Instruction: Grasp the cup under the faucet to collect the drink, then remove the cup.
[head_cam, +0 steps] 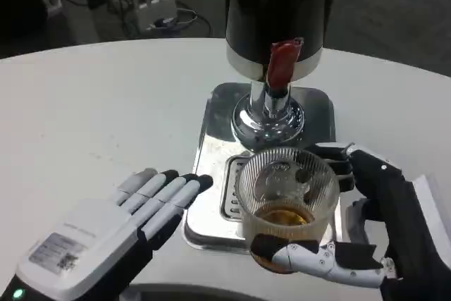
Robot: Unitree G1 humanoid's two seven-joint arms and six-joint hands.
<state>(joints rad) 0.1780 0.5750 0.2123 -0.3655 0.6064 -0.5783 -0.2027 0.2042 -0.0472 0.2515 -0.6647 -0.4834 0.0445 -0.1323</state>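
A ribbed clear glass cup with a little brown drink in its bottom is gripped by my right hand, thumb across its front and fingers behind. The cup sits over the near part of the silver drip tray, in front of the faucet's red lever and chrome spout of the dark dispenser. My left hand hovers above the table left of the tray, fingers stretched out and together, holding nothing.
The white round table spreads wide to the left and behind. A white router with antennas and cables lie on the floor beyond the table's far edge.
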